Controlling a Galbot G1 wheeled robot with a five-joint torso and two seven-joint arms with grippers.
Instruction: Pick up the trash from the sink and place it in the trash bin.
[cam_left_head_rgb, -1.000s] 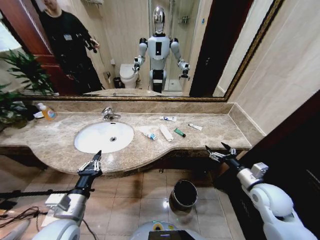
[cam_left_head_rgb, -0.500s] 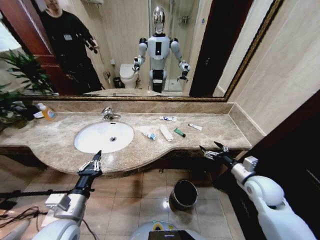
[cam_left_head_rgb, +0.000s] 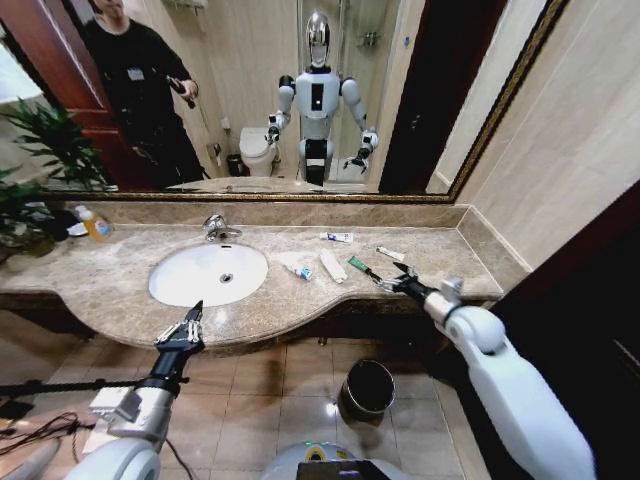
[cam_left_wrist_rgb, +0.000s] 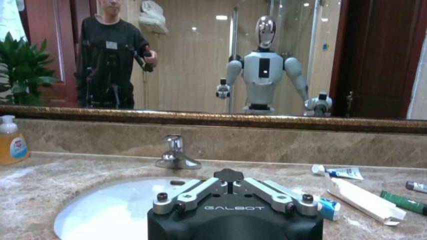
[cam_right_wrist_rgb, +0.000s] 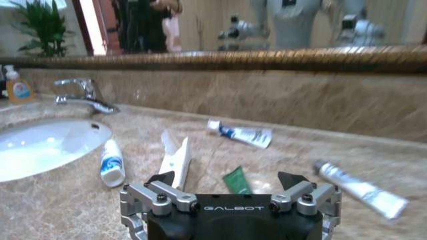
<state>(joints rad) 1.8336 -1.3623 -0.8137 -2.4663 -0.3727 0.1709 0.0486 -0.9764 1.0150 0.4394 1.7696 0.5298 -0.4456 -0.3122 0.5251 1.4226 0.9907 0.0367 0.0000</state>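
Right gripper (cam_left_head_rgb: 384, 283) jaws apart over small green tube (cam_right_wrist_rgb: 236, 181) right of white oval sink (cam_left_head_rgb: 208, 274); light, slick, I'd pinch mid-body. Left gripper (cam_left_head_rgb: 183, 326) shut, idle.

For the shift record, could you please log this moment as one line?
right gripper: open, over counter at green tube | left gripper: idle at counter front | trash bin: on floor

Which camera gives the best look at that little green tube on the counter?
The head view: it shows the whole green tube on the marble, with the right gripper open beside it. The right wrist view has it close but half hidden behind the gripper body. The left wrist view catches it at the picture's edge.
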